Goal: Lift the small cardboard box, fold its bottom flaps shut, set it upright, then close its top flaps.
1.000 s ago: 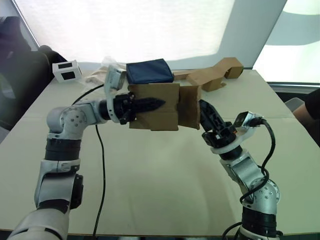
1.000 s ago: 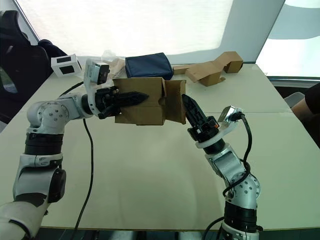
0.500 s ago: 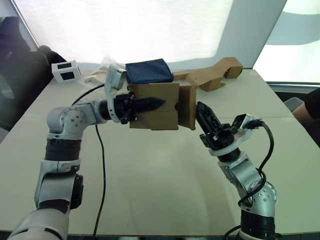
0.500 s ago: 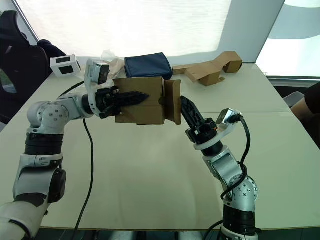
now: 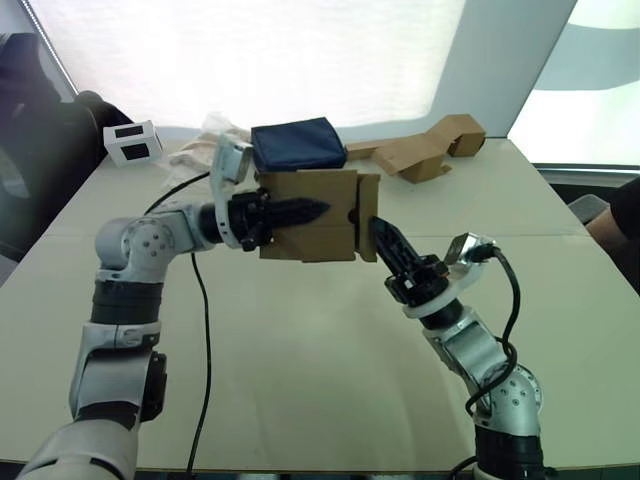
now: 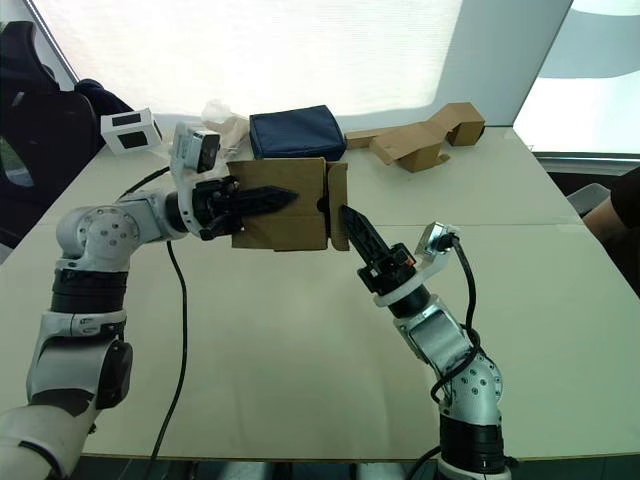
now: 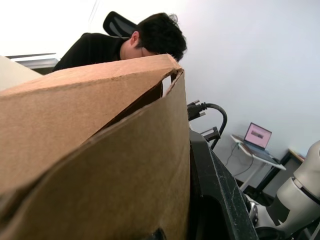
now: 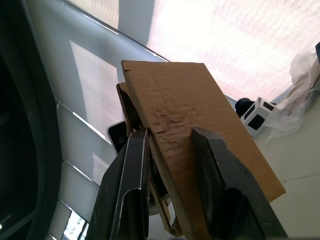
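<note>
The small cardboard box hangs on its side above the table, plain brown. My left gripper is shut on its front wall, one black finger lying along the outside. The bottom flaps at the box's right end stand nearly folded against the opening. My right gripper points up at that end with its tips against a flap. In the right wrist view its fingers stand slightly apart, with the flap running down between them. The top flaps, at the end by my left gripper, are hidden.
Behind the box lie a navy blue pouch, tan zigzag cardboard pieces, a small white box and crumpled plastic. The pale table spreads in front. A person's arm shows at the right edge.
My right gripper has swung left and down toward the box's right end, and the open side flap has folded in closer to the box. The left arm has held still.
</note>
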